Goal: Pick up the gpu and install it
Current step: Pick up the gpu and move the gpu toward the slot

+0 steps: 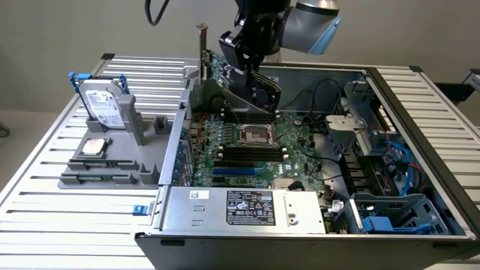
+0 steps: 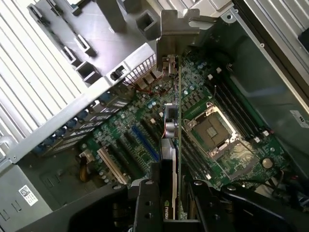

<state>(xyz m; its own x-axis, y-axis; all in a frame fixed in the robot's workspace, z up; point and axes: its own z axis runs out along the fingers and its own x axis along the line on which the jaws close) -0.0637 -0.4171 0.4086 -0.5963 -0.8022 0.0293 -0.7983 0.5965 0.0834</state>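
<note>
Exterior view: my claw (image 1: pixel 251 70), upper middle of the frame, pinches the gpu (image 1: pixel 217 70) by its upper edge. The card hangs tilted over the motherboard (image 1: pixel 300 135) inside the open case (image 1: pixel 248 208), and its bracket (image 1: pixel 202 42) pokes above the rear wall. Count: one gpu, one claw, one case, and one hard drive (image 1: pixel 101 104) and one flat CPU chip, in one grey rack (image 1: pixel 112 171) at the exterior view's left.

Wrist view: the gpu (image 2: pixel 171 145) runs edge-on out from between my fingers (image 2: pixel 145 208), above the board and beside one CPU socket (image 2: pixel 212 130).

Risks, as I judge them: a skewed descent could put the card's edge beside its slot and scrape components. The bracket could snag the rear wall. A narrow pinch could let the card pivot.
</note>
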